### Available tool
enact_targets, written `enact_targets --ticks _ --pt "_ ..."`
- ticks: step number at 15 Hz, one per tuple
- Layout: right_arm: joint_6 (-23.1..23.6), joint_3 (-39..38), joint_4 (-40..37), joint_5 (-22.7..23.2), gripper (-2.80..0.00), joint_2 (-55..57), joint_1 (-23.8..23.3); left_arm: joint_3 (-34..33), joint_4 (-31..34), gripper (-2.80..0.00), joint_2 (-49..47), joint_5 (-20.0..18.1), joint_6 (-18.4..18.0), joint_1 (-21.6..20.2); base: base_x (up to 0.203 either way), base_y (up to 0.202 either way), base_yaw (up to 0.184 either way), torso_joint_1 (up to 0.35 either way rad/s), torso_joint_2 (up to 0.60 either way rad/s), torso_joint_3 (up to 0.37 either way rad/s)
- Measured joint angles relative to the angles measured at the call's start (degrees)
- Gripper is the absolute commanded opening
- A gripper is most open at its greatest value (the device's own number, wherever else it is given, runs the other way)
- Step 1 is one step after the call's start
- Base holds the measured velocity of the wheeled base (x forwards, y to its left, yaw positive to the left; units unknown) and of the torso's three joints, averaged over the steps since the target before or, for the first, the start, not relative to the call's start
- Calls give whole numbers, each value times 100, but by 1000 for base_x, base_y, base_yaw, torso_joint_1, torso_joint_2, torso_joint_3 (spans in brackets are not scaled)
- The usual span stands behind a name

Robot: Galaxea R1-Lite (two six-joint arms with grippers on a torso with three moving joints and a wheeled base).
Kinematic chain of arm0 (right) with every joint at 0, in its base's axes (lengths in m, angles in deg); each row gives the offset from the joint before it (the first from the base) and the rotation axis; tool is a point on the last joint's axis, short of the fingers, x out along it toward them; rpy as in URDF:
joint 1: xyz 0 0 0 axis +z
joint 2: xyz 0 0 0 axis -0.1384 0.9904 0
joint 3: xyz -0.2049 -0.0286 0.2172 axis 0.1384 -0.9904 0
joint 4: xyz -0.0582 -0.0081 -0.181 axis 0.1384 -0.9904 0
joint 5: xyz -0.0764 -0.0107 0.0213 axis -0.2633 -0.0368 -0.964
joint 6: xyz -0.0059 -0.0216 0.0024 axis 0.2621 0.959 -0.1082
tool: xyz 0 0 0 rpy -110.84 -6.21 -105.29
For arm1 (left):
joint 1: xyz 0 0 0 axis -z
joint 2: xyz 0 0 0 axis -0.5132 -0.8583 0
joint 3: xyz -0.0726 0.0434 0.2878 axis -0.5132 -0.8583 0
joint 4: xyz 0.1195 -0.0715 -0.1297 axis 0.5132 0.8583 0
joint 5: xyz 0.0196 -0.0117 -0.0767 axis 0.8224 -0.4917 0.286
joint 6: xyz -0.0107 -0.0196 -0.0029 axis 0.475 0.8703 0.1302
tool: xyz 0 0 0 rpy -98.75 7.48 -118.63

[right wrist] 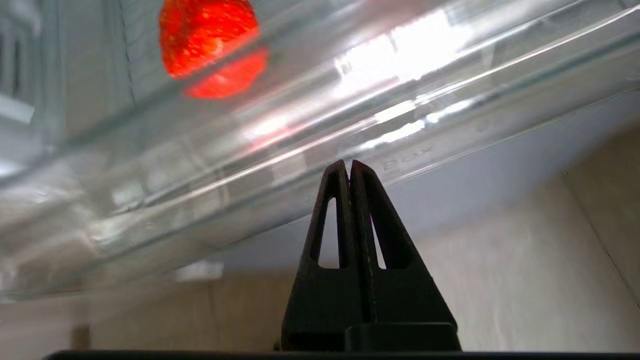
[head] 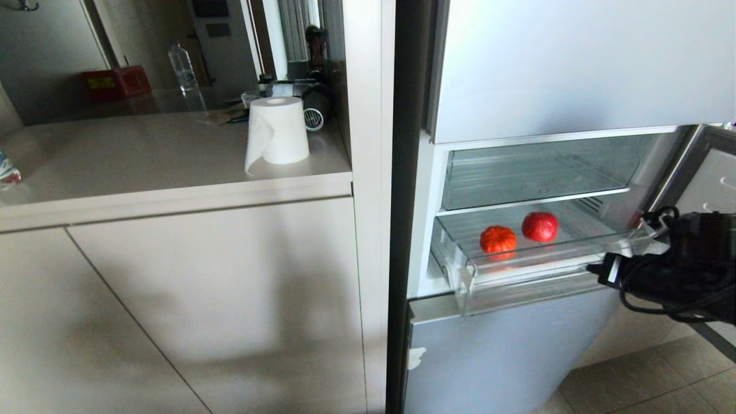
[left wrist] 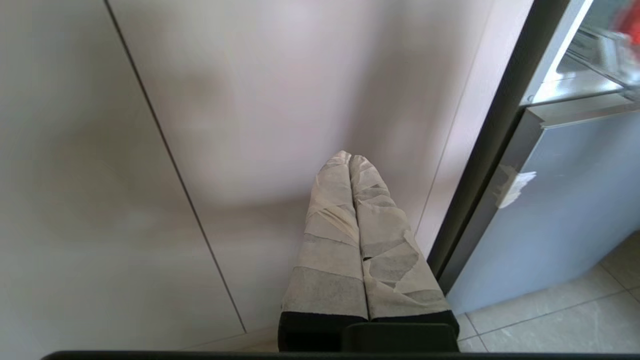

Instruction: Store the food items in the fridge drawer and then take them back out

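Drawer (head: 517, 276) pulled out, pumpkin (head: 498, 239) and red fruit (head: 540, 226) inside; right gripper (right wrist: 350, 167) at front lip, jaws closed, empty; left gripper (left wrist: 349, 160) jaws closed, beside cabinet.

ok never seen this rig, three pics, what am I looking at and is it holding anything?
A two-armed wheeled robot at an open fridge. The head view looks down from its head: a clear fridge drawer pulled out, with a ribbed orange-red fruit and a rounder red one inside. A paper roll stands on the counter. The other two views sit on the wrists. The right gripper is shut and empty, at the drawer's front lip. The left gripper, shut and empty, faces the cabinet door.
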Motion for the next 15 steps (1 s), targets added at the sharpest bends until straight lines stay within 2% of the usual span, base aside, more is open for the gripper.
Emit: enact_targets --ticks 3,5,9,15 --pt "-49 551 895 -434 -280 984 410 0 0 -280 0 0 0 2 0 0 0 0 0 0" --pt "-197 914 1211 -589 -280 1403 667 0 0 -280 0 0 0 0 0 0 0 0 0 0" --pt "-345 1471 1358 -575 -280 1819 782 0 0 -280 0 0 0 -2 0 0 0 0 0 0" --pt "-642 1813 1818 -323 -280 2103 841 0 0 -280 0 0 0 2 0 0 0 0 0 0"
